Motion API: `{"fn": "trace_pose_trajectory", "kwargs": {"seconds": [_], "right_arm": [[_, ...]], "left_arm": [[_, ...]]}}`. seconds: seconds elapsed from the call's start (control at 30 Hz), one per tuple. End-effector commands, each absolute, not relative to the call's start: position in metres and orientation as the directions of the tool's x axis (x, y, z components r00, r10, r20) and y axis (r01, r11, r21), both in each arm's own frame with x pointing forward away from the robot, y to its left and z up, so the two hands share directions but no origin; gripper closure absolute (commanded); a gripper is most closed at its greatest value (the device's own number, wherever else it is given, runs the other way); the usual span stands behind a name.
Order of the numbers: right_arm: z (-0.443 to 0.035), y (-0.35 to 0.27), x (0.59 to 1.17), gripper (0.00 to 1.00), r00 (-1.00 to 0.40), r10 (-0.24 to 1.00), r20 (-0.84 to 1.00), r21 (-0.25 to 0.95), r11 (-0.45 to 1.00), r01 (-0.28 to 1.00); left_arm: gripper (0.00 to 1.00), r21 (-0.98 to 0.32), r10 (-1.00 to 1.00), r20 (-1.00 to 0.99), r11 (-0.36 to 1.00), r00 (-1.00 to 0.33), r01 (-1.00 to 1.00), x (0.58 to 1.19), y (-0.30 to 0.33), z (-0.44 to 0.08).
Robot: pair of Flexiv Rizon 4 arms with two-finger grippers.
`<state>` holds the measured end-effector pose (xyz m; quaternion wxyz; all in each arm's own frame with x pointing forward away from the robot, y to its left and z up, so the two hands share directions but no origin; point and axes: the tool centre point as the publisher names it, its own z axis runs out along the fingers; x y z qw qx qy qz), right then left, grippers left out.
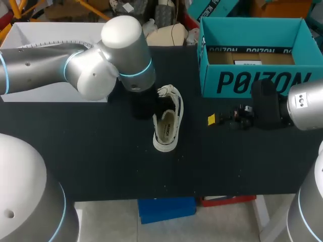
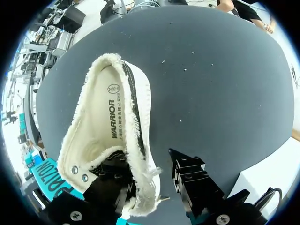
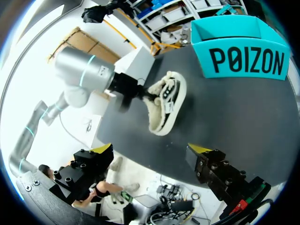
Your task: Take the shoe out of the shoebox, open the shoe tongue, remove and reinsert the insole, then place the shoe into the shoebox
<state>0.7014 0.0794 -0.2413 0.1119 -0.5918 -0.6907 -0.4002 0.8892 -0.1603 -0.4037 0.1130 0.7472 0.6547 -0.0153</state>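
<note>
My left arm [image 1: 91,65] loomed closest, coming in from the left over the black table [image 1: 101,161], with its wrist above the laced end of the shoe [image 1: 167,123]. The left gripper [image 2: 146,161] had its fingers apart. One black finger [image 2: 112,185] sat at the shoe's laced front. The other [image 2: 192,180] stood clear of the shoe over bare table, and the shoe's side wall lay between the two. The shoe rested sole down on the table, outside the box, its heel pointing away from that gripper. The insole [image 2: 105,115] lay flat inside it. Right of the shoe, near it but not touching, the right gripper [image 1: 237,117] hung high over the table. Its yellow-tipped fingers were spread wide and held nothing. Just behind it stood the teal shoebox [image 1: 255,80], open at the top, well apart from the shoe. The right arm [image 1: 305,103] entered from the right, in front of the shoebox.
</note>
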Motion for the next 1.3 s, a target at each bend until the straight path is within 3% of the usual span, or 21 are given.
{"fn": "trace_pose_trajectory", "kwargs": {"seconds": [0.03, 0.07, 0.1, 0.13, 0.5, 1.07, 1.3], "right_arm": [[-0.241, 0.080, 0.702, 0.00, -0.273, 0.730, 0.627, 0.418, -0.020, 0.908], [-0.241, 0.080, 0.702, 0.00, -0.273, 0.730, 0.627, 0.418, -0.020, 0.908], [-0.241, 0.080, 0.702, 0.00, -0.273, 0.730, 0.627, 0.418, -0.020, 0.908], [-0.241, 0.080, 0.702, 0.00, -0.273, 0.730, 0.627, 0.418, -0.020, 0.908], [-0.241, 0.080, 0.702, 0.00, -0.273, 0.730, 0.627, 0.418, -0.020, 0.908], [-0.241, 0.080, 0.702, 0.00, -0.273, 0.730, 0.627, 0.418, -0.020, 0.908], [-0.241, 0.080, 0.702, 0.00, -0.273, 0.730, 0.627, 0.418, -0.020, 0.908]], "left_arm": [[0.66, 0.143, 0.977, -0.158, -0.121, 0.143, 0.982, 0.893, -0.167, -0.407], [0.73, 0.143, 0.978, -0.144, -0.129, 0.149, 0.981, 0.893, -0.168, -0.409], [0.96, 0.144, 0.979, -0.136, -0.135, 0.154, 0.980, 0.893, -0.168, -0.410], [1.00, 0.141, 0.979, -0.130, -0.136, 0.155, 0.981, 0.893, -0.168, -0.412], [1.00, 0.149, 0.977, -0.140, -0.143, 0.164, 0.978, 0.892, -0.170, -0.402], [1.00, 0.270, 0.970, -0.208, -0.069, 0.128, 0.960, 0.883, -0.176, -0.264], [1.00, 0.263, 0.969, -0.220, -0.056, 0.116, 0.963, 0.881, -0.176, -0.260]]}}
